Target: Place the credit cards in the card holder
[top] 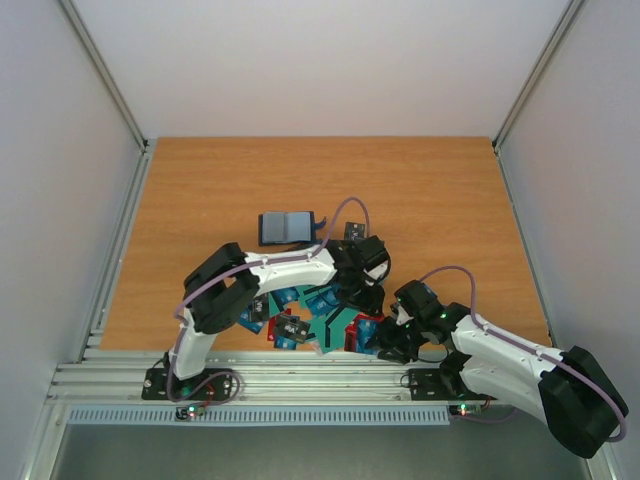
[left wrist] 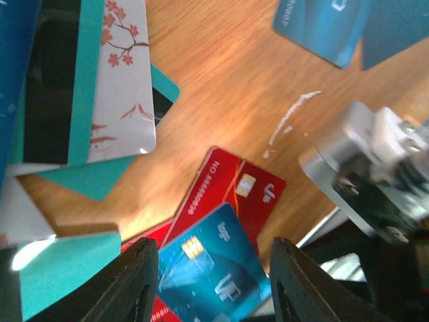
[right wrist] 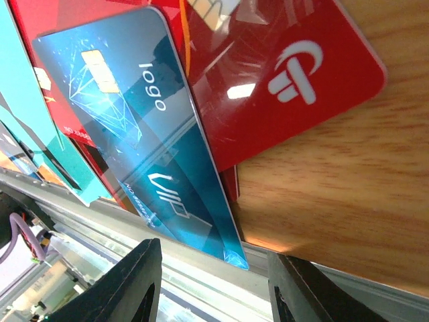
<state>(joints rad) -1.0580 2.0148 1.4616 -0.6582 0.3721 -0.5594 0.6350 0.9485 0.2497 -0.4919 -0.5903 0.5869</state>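
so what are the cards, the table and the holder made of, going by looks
The cards look like glossy plastic: sharp glare, printed chips and logos. The table looks like wood or wood-print laminate with a satin finish: grain lines, soft sheen. The holder has a dark matte cover, greyer inside; leather or fabric, too small to tell.

orange-brown wooden table (top: 200, 180), boxed in by plain pale walls; back wall (top: 320, 60) is white, side panels (top: 50, 220) look a bit greyer; silver metal posts (top: 105, 70) run up the corners; slotted aluminium rails (top: 320, 385) along the near edge; light's soft and even
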